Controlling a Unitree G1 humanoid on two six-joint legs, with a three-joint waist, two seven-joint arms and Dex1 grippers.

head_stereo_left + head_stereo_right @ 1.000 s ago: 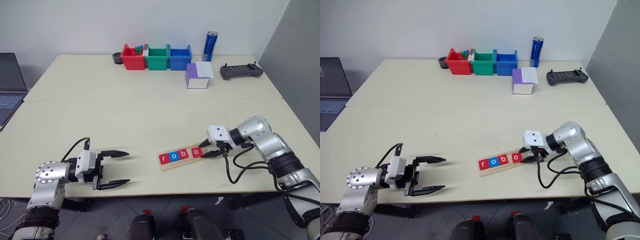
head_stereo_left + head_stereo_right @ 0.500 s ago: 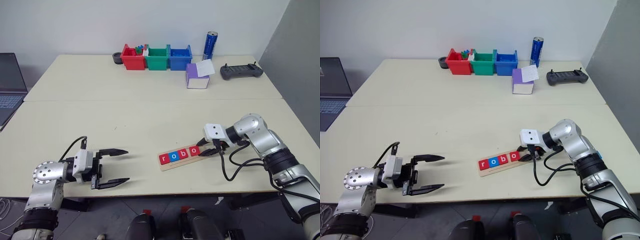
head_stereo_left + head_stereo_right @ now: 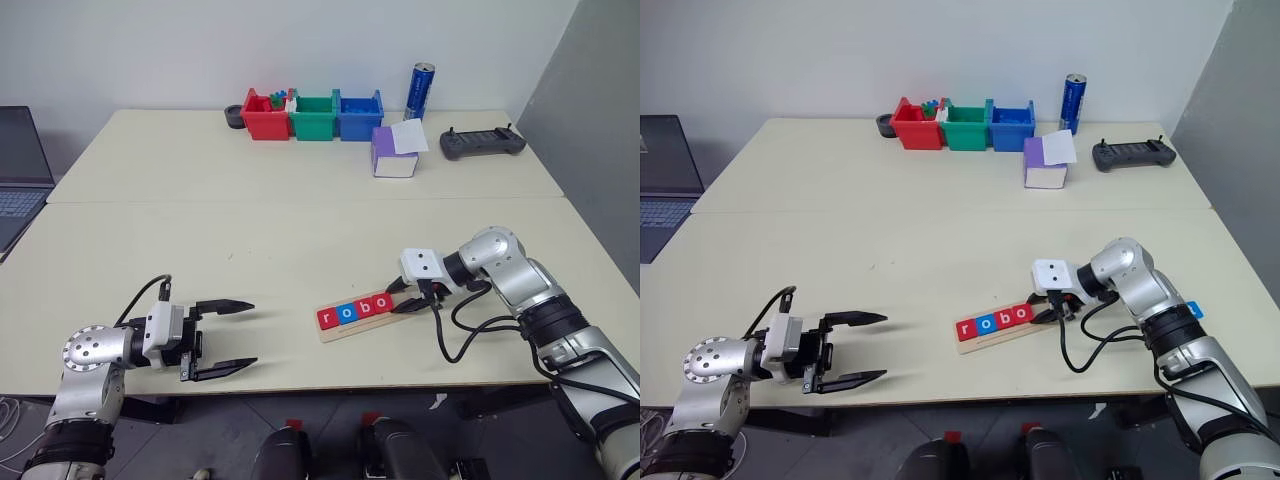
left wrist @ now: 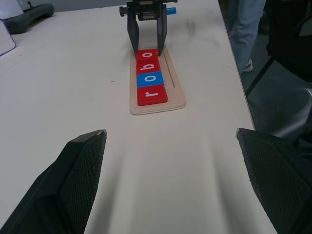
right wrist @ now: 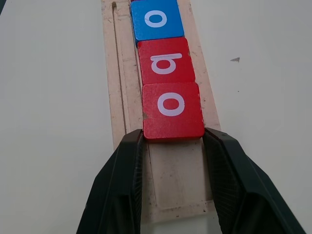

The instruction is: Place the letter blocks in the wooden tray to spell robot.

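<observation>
Four blocks (image 5: 165, 73) sit in the tray (image 3: 362, 312) near the bench's front edge, spelling r-o-b-o. The right hand (image 5: 172, 141) pinches the last red o, seating it. Left hand (image 3: 225, 338) hangs wide open, empty. Next: release, fetch the t.

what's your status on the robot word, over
Left gripper open, idle over table. Right gripper straddling the second o block at the wooden tray; r, o, b, o seated. Last slot bare. A blue piece lies behind right arm.
</observation>
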